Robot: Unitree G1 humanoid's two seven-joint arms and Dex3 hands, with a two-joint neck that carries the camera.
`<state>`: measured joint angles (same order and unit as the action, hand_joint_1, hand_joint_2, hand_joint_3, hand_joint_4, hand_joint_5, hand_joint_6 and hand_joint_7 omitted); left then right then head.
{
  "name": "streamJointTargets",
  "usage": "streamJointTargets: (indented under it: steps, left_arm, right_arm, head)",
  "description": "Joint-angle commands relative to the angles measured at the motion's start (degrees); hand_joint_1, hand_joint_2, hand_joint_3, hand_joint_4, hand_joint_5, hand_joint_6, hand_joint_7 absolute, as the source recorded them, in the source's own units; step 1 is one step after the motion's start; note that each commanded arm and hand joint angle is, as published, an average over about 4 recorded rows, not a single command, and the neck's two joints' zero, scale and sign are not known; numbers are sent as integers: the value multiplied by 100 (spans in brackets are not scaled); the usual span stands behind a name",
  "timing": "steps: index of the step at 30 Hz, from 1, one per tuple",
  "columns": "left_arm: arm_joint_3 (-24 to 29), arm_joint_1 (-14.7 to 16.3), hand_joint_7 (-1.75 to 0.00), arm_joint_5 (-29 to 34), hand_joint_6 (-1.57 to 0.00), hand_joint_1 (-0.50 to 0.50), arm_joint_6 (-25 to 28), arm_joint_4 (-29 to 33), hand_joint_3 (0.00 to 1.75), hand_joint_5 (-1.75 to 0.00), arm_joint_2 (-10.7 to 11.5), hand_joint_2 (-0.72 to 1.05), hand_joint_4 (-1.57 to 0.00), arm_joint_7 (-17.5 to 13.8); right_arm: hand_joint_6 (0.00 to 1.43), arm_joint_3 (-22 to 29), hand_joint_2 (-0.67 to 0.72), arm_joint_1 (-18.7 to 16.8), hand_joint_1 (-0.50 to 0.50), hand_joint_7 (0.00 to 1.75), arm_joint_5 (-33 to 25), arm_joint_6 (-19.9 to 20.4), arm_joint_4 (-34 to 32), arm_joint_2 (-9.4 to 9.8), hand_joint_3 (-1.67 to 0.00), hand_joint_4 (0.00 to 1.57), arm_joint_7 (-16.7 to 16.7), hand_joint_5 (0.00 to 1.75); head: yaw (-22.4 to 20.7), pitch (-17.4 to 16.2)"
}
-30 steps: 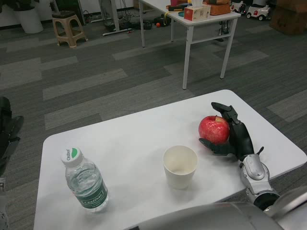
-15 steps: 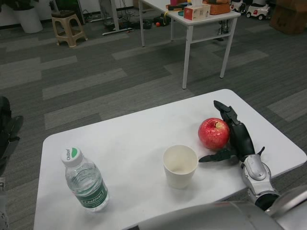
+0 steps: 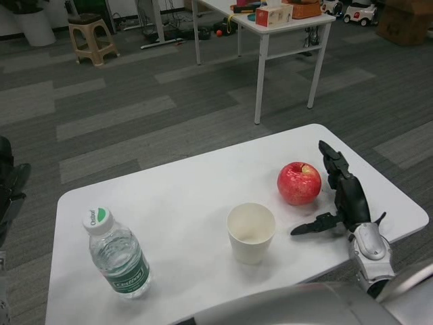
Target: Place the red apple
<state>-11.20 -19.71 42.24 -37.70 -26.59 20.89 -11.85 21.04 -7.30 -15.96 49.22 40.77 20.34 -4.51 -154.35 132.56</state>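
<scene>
Reading the near edge first, I see my right hand (image 3: 342, 200) open above the bench (image 3: 183, 203), fingers spread, with clear white surface showing between them and the red apple (image 3: 299, 183). My left hand (image 3: 8, 186) hangs off the left side of the bench; I cannot tell whether it is open or closed. A paper cup (image 3: 251, 232) stands upright near the front, a water bottle (image 3: 116, 254) upright to its left. Beyond the cup, the red apple rests on the bench toward the right end, stem up, touching nothing. I judge the placing done and the release step in hand. My next move calls for drawing the right hand back and away without brushing the fruit, which could roll. Farther off stand a second table (image 3: 284, 20) and a stool (image 3: 88, 37).
</scene>
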Motion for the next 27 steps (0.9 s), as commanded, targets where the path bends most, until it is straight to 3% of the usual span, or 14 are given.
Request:
streamJointTargets:
  steps: [1,11,15,27]
  left_arm:
    - [48,55,0,39,0,-48,-45,-39,0,0,12,105,0,16]
    - [61,55,0,39,0,-48,-49,-53,0,0,12,105,0,16]
    - [79,46,0,39,0,-48,-49,-57,0,0,12,105,0,16]
    - [246,2,0,26,0,-48,-54,-114,0,0,42,105,0,7]
  right_arm:
    - [0,124,65,-206,-50,14,-145,-75,-39,-118,0,0,-23,0]
    - [0,541,68,-514,-50,12,-501,-70,-1006,-123,0,0,130,0]
    - [0,532,72,-554,-50,12,-755,-127,-1630,-31,0,0,636,0]
    - [0,264,68,-321,-46,7,-887,-589,-2996,251,0,0,917,0]
  head:
    - [1,14]
    - [4,128]
    - [-14,216]
    - [-276,495]
